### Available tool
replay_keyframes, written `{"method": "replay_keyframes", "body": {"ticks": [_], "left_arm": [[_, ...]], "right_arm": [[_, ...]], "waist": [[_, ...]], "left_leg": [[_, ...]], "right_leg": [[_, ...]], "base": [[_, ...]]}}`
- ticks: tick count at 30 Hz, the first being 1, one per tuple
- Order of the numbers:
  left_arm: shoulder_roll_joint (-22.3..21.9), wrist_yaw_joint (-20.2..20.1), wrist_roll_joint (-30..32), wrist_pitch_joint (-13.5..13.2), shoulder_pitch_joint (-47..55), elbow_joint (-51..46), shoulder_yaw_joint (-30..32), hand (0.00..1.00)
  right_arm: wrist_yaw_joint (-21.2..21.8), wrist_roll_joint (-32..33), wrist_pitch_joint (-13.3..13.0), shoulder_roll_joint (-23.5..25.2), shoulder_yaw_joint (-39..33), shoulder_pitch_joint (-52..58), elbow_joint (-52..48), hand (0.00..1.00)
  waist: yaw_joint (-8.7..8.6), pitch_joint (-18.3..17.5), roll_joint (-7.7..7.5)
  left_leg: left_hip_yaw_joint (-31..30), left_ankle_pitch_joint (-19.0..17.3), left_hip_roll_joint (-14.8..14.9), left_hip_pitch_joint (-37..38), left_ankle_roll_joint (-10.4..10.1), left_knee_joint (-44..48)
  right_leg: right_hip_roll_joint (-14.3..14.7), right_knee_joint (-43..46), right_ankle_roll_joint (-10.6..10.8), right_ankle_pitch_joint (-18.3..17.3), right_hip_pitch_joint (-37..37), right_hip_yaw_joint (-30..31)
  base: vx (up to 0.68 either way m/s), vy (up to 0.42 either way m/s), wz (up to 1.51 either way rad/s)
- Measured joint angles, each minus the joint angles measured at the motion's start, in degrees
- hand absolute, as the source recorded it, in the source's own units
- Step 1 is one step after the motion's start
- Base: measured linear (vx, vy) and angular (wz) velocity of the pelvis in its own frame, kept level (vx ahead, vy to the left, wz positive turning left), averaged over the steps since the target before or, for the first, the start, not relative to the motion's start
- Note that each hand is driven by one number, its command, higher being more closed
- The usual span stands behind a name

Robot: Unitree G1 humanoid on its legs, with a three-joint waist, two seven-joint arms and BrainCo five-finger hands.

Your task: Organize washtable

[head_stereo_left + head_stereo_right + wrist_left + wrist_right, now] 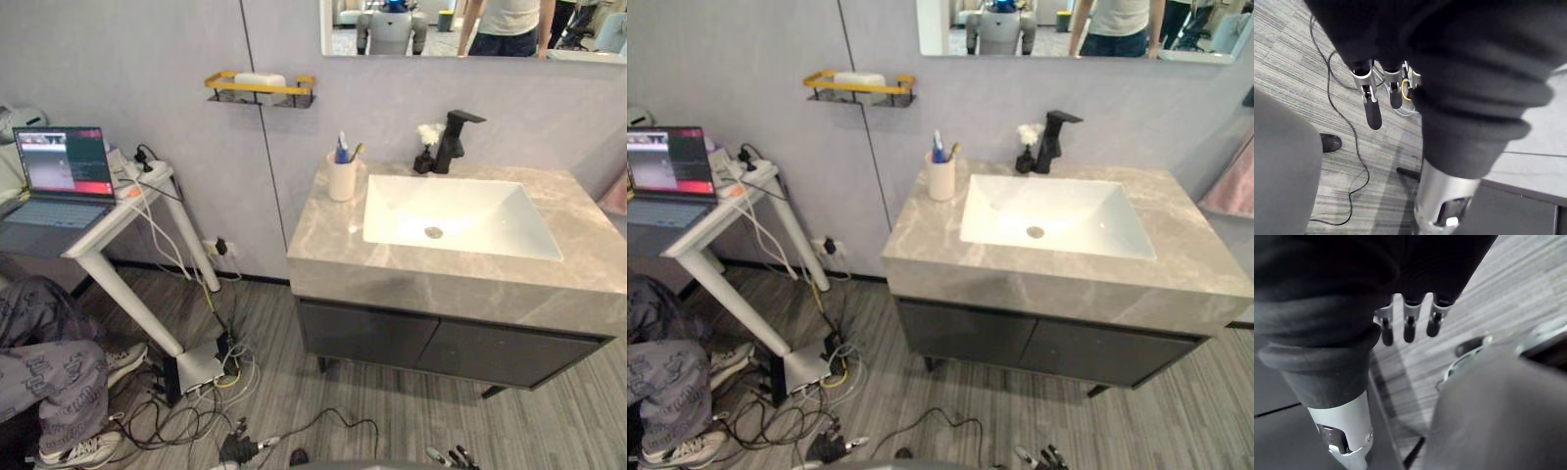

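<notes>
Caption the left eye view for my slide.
Grey washtable with white sink, black faucet and a cup holding toothbrushes.

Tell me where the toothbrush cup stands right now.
In the eye views the cream cup stands on the grey countertop at its back left corner, just left of the white basin, with the black faucet further right by the wall.

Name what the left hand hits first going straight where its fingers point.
Probably the grey striped floor: the left hand hangs with straight fingers aimed down at it, nothing visibly between; depth is unclear.
</notes>
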Motion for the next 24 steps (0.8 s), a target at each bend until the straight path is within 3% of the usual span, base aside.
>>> {"method": "replay_keyframes", "body": {"ticks": [9, 10, 11, 12, 13, 15, 17, 24], "left_arm": [[1.86, -2.26, 3.0, 1.86, -3.11, 3.21, 0.1, 0.0], [2.55, -2.78, 2.72, 2.22, -3.58, 3.46, 0.62, 0.0], [2.48, -3.2, 2.33, 2.24, -3.85, 3.76, 1.07, 0.0], [1.71, -3.22, 1.73, 2.18, -3.99, 4.77, 1.21, 0.0], [1.74, -3.27, 1.77, 2.29, -4.15, 5.54, 1.18, 0.0], [1.97, -3.36, 0.51, 2.2, -4.34, 5.61, 1.45, 0.0], [2.5, -3.32, 0.07, 2.15, -4.38, 5.5, 1.47, 0.0], [2.42, -3.3, -2.14, 2.11, -4.3, 5.9, 1.33, 0.0]], "right_arm": [[0.31, -1.65, 2.11, 0.08, -2.94, -1.47, 6.6, 0.0], [0.82, -0.79, 2.2, 0.69, -2.93, -1.47, 7.53, 0.0], [1.1, -0.39, 2.12, 0.79, -3.04, -1.45, 7.91, 0.0], [1.47, 1.02, 2.07, 0.26, -3.96, -1.82, 8.63, 0.0], [1.47, 1.55, 2.15, -0.01, -4.57, -2.13, 8.65, 0.0], [1.41, 2.65, 2.3, 0.27, -4.74, -2.2, 10.17, 0.0], [1.38, 2.85, 2.37, 0.43, -4.84, -2.37, 11.23, 0.0], [1.41, 3.12, 2.33, 0.04, -4.76, -2.42, 11.35, 0.0]], "waist": [[-0.18, 1.24, -0.87], [-0.36, 0.9, -3.08], [0.03, 1.09, -3.09], [0.07, 1.91, -0.96], [-0.52, 1.56, -0.17], [-0.41, 1.99, -1.13], [-0.19, 2.46, -1.57], [-0.15, 2.63, -1.02]], "left_leg": [[0.39, -0.1, -0.89, -0.94, -0.12, -0.01], [1.1, -0.69, -2.64, -0.79, -0.42, 0.55], [1.34, -0.81, -2.6, -0.77, 0.21, 2.19], [1.47, -2.57, -2.07, -0.15, 0.81, 0.86], [1.58, -2.58, -1.83, 0.24, 0.81, 0.0], [1.46, -2.55, -1.71, 0.22, 0.76, 0.01], [0.96, -2.53, -1.8, 0.73, 0.74, 0.01], [0.91, -2.53, -1.54, 0.75, 0.74, 0.01]], "right_leg": [[-0.39, -0.13, 0.97, -0.68, -1.03, 2.0], [-2.31, -0.87, 0.92, -0.72, -1.5, 2.45], [-2.7, -0.89, 1.0, -0.63, -1.63, 2.69], [-1.59, -1.71, 1.2, -0.51, -0.98, 2.11], [-1.3, -1.65, 1.11, -0.15, -0.5, 1.87], [-0.08, 1.4, -0.59, -1.39, -0.17, 1.16], [-0.03, 1.58, -0.59, -1.78, -0.53, 0.81], [0.27, 1.08, -0.59, -1.77, -0.21, 0.63]], "base": [[0.0, 0.004, 0.0], [0.04, 0.062, -0.06], [0.12, 0.042, -0.22], [0.11, 0.019, -0.23], [0.08, -0.02, -0.14], [0.03, -0.022, 0.04], [0.02, -0.027, 0.14], [0.02, -0.01, 0.01]]}}
